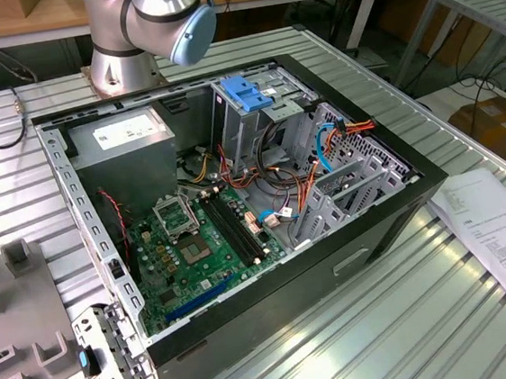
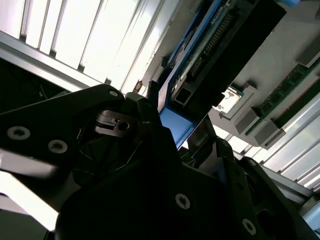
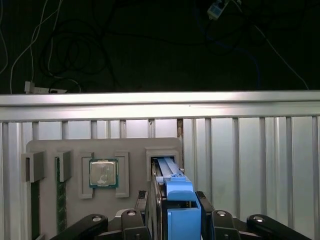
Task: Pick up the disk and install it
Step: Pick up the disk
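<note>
The disk [image 3: 181, 201] stands on edge, its blue plastic rail facing the first wrist view, with its far end at the slot [image 3: 165, 161] of a grey parts holder [image 3: 70, 150]. My gripper [image 3: 175, 216] is part open around the disk, one dark finger [image 3: 142, 212] by each flat side. The second wrist view shows the disk [image 2: 220, 45] from its connector edge, dark with a blue rail, running up out of the gripper [image 2: 177, 127]. In the exterior view the open computer case [image 1: 106, 259] lies on the table, with the metal drive cage [image 1: 255, 121] at its back.
A processor chip [image 3: 103, 173] and memory sticks [image 3: 61, 200] sit in the grey holder. The case holds a motherboard [image 1: 204, 240], a grey power supply [image 1: 125, 135], loose cables [image 1: 321, 146] and a blue latch [image 1: 247, 90]. The arm's base [image 1: 118, 63] stands behind it; papers [image 1: 501, 227] lie on the exterior view's right.
</note>
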Controlling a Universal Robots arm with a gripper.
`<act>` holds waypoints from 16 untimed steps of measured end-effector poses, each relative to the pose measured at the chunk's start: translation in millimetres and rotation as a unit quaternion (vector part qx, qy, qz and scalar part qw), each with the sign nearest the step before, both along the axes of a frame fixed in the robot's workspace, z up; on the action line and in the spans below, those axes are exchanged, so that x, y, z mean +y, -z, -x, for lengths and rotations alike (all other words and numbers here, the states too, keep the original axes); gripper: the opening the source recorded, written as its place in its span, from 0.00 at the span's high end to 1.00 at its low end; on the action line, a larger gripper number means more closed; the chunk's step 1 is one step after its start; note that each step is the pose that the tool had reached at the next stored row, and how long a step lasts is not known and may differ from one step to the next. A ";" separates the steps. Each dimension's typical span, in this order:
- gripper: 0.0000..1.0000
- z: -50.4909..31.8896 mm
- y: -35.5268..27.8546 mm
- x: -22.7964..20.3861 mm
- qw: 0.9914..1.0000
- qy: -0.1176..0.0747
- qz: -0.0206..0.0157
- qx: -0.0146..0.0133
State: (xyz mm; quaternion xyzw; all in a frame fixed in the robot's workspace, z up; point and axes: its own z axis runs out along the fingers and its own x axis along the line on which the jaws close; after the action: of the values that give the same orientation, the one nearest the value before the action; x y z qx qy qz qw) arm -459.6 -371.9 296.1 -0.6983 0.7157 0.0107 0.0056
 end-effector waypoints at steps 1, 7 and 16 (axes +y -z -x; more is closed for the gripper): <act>0.50 0.0 -0.1 1.1 1.000 0.000 0.000 0.000; 0.52 0.0 -0.1 1.4 1.000 0.000 0.000 0.000; 0.59 0.0 -0.1 1.5 1.000 0.000 0.000 0.000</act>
State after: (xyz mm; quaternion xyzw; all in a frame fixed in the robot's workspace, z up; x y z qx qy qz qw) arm -459.7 -370.4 296.2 -0.6984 0.7156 0.0107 0.0054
